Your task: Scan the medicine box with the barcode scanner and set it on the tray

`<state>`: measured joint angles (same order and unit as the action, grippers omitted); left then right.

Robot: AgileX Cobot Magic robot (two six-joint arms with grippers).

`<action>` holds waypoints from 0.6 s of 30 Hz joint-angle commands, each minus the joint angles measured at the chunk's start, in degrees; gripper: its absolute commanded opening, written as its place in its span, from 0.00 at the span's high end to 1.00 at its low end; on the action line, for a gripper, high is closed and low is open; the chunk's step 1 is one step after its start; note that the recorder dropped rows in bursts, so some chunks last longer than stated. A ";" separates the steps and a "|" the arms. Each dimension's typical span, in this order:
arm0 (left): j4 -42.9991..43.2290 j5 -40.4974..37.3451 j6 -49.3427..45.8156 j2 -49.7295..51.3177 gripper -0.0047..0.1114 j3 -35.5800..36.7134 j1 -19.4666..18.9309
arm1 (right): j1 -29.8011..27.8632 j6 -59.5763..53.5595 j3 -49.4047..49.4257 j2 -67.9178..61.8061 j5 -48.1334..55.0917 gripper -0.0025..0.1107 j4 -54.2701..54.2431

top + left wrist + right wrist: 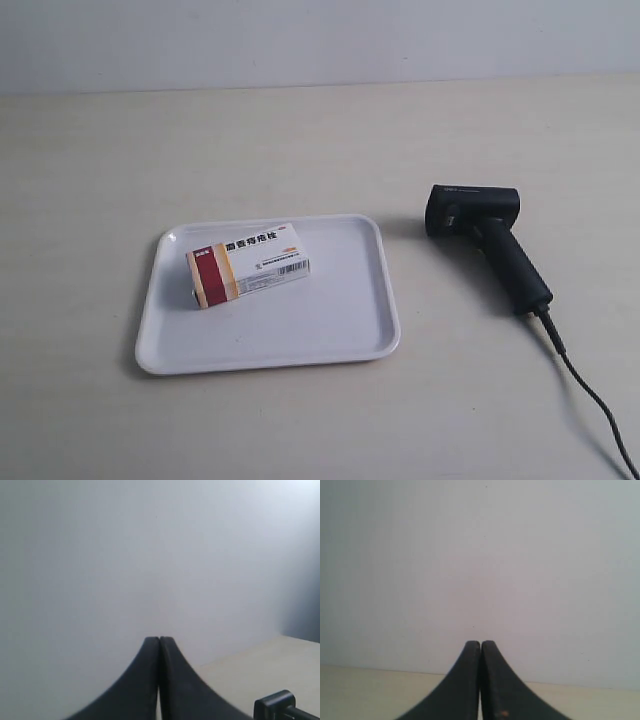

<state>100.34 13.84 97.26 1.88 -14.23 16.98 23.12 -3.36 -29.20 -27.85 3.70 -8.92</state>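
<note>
The white medicine box (248, 265) with its dark red and orange end lies flat inside the white tray (350, 330), towards the tray's back left, barcode side facing the camera. The black barcode scanner (487, 238) lies on its side on the table to the right of the tray, its cable (590, 400) trailing to the lower right corner. No arm shows in the exterior view. My left gripper (159, 640) is shut with nothing between its fingers, aimed at a pale wall; a black scanner part (280, 707) shows at that view's corner. My right gripper (480, 643) is shut and holds nothing.
The beige table (300, 150) runs back to a pale wall (320, 40). Apart from tray, box, scanner and cable, no other object is in view.
</note>
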 commanded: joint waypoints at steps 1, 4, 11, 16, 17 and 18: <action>-0.39 -1.90 -2.19 -1.88 0.95 0.34 0.13 | 0.22 -0.11 0.25 0.26 0.08 0.97 0.57; -16.29 -8.09 -17.91 -1.88 0.95 0.51 0.13 | 0.22 -0.11 0.25 0.26 0.08 0.97 0.57; -87.46 -24.91 -93.48 -1.88 0.95 3.29 0.01 | 0.22 -0.11 0.25 0.26 0.08 0.97 0.57; -89.17 -18.96 -87.85 -1.88 0.95 12.12 -5.99 | 0.22 -0.11 0.25 0.26 0.08 0.97 0.57; -90.57 -17.36 -87.74 -1.88 0.95 14.06 -8.07 | 0.22 -0.11 0.25 0.26 0.08 0.97 0.57; -91.70 -16.01 -87.74 -1.88 0.95 14.23 -10.27 | 0.22 -0.11 0.25 0.26 0.08 0.97 0.57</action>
<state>12.90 -6.09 9.07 0.29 -2.83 11.31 23.12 -3.36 -29.20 -27.85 3.79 -8.92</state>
